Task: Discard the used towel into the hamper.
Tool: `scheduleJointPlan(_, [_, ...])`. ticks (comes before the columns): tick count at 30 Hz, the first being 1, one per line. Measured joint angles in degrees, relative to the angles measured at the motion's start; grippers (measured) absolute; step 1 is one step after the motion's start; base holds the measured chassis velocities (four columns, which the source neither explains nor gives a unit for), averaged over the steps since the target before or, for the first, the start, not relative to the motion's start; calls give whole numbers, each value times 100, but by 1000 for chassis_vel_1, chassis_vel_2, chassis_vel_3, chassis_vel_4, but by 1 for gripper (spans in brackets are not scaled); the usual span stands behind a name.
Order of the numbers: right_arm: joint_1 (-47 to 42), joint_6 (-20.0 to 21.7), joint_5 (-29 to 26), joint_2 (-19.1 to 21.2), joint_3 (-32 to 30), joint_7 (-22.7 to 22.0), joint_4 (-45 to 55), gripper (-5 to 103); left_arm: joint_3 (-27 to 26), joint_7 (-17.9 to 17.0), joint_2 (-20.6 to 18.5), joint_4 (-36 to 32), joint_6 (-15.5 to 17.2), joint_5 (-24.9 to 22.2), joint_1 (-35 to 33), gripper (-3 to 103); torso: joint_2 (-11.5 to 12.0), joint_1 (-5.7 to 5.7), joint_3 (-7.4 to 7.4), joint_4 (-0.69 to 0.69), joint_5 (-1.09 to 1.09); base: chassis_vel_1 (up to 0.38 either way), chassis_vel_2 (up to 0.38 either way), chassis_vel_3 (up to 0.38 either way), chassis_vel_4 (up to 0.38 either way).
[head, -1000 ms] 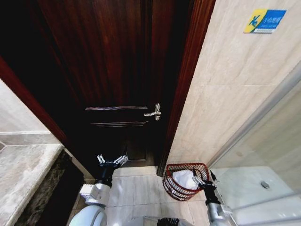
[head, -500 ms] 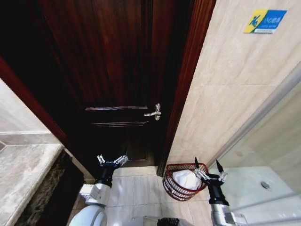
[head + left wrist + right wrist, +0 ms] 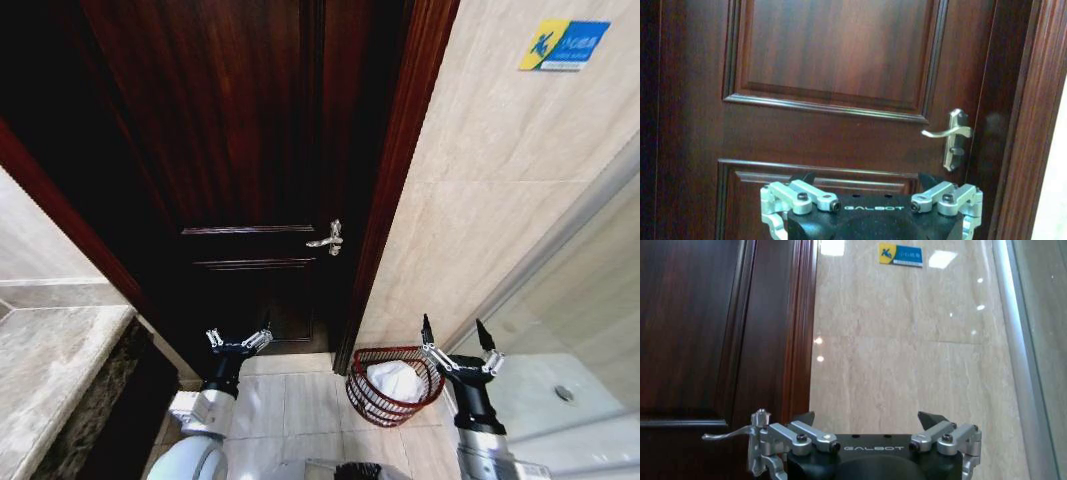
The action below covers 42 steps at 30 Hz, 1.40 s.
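1. Head view: towel (image 3: 393,381), white and crumpled, lies inside the hamper (image 3: 362,396), sitting below the rim. Judged from this, the discard itself looks done.
2. Hamper stands on the tiled floor (image 3: 300,400) in the corner, at the foot of the marble wall (image 3: 480,200), just beside the dark wooden door frame (image 3: 395,180). Openwork ribs, upright, round, so no long axis to speak of; the mouth faces up.
3. Key relation: right gripper (image 3: 459,345) is just beside the hamper's rim on the robot's right side and raised above it, fingers spread wide, holding nothing. Towel lies down and to the left of that gripper.
4. Right wrist view: gripper body (image 3: 877,452) with both fingers apart, pointing at the wall and the blue and yellow sign (image 3: 901,254), not at the hamper.
5. Left gripper (image 3: 239,340) is well apart from the hamper, on the far side of the floor strip, facing the door (image 3: 230,150). Fingers splayed, empty.
6. Left wrist view: left gripper (image 3: 873,210) squarely before the door panel, with the lever handle (image 3: 951,135) off to one side.
7. Nearer arm: right, clearly. Any further touch on the hamper would fall to it.
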<state>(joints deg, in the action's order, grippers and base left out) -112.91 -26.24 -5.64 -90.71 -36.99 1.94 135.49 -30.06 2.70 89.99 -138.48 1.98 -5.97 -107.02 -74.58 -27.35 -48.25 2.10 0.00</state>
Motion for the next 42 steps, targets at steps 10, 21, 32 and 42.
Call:
scheduleJointPlan(10, [34, -339, -119, 5, -48, 30, 68, 100, 0, 0, 0, 0, 0, 0, 0, 100, 1, 0, 0, 0, 0, 0, 0, 0, 0])
scheduleJointPlan(21, [35, -624, -266, -68, -140, 186, 220, 100, 0, 0, 0, 0, 0, 0, 0, 100, 1, 0, 0, 0, 0, -4, -4, -4, -5])
scheduleJointPlan(32, [41, -748, -402, -69, -174, 211, 288, 100, 0, 0, 0, 0, 0, 0, 0, 100, 1, 0, 0, 0, 0, -68, -67, -72, -69])
scheduleJointPlan(42, [65, -773, -402, -73, -172, 203, 289, 100, 0, 0, 0, 0, 0, 0, 0, 100, 1, 0, 0, 0, 0, -111, -115, -118, -122])
